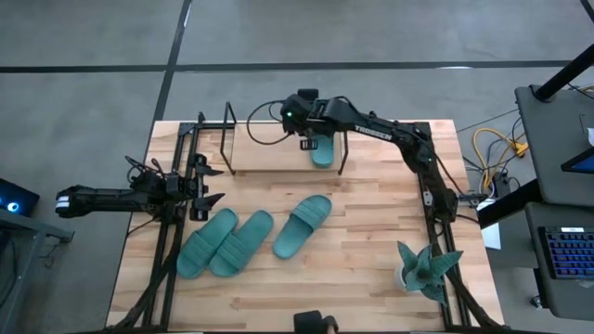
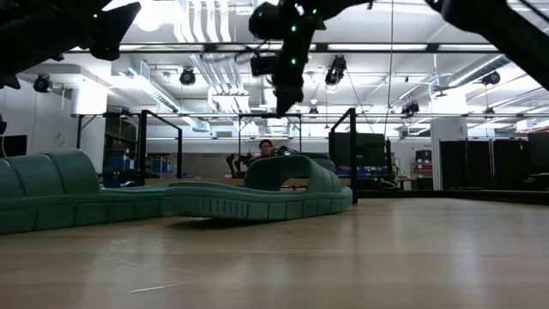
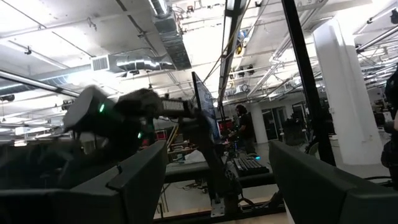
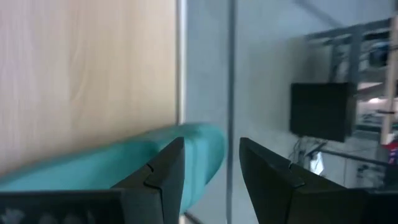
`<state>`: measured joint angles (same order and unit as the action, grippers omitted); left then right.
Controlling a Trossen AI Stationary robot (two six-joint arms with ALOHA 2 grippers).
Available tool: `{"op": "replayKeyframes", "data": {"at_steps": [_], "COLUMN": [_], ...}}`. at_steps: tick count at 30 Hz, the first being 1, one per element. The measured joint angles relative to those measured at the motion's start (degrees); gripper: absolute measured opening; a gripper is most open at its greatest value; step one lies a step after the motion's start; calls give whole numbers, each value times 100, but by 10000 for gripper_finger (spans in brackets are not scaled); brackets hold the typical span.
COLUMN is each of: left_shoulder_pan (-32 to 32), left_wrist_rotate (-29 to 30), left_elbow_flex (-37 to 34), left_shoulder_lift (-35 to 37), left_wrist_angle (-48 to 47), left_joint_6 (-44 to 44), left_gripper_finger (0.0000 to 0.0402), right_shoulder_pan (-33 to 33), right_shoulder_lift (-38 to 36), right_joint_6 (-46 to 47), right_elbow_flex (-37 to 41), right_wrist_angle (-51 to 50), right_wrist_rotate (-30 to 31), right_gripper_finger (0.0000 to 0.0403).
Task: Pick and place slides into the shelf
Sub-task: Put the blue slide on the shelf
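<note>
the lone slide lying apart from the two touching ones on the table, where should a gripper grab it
Probably by the wide strap of the lone slide, coming straight down from above. It lies flat, sole down and angled, with bare table around it, so the strap's arch gives the fingers something raised to close across.

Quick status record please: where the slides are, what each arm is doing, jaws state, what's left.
slides on shelf: one slide at the right end of the shelf
slides on table: three, two side by side, one apart
right gripper: over the shelf at the placed slide, jaws open, slide not gripped
left gripper: waiting at the table's left edge, jaws open, empty
other: teal plant ornament near the right edge
remaining: three slides to place
</note>
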<state>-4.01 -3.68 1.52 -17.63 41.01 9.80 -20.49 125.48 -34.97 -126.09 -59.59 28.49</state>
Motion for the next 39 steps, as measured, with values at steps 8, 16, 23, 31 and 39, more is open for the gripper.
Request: {"op": "replayKeyframes", "data": {"at_steps": [8,16,23,31,39], "left_shoulder_pan": [0,0,0,0,0], "left_wrist_rotate": [4,4,4,4,4], "left_elbow_flex": [0,0,0,0,0], "left_shoulder_lift": [-4,4,5,13,13], "left_wrist_angle": [-54,-79,-89,-87,-85], "left_joint_6": [0,2,5,7,9], "left_gripper_finger": [268,268,268,268,268], "right_shoulder_pan": [-64,-92,-105,-197,-422], "right_shoulder_lift": [381,401,400,402,400], "right_joint_6": [-82,-17,-93,-252,-154], "right_elbow_flex": [22,81,437,816,827], "right_wrist_angle": [-581,-753,-564,46,63], "right_wrist_rotate": [-47,-304,-167,145,162], "right_gripper_finger": [144,144,144,144,143]}}
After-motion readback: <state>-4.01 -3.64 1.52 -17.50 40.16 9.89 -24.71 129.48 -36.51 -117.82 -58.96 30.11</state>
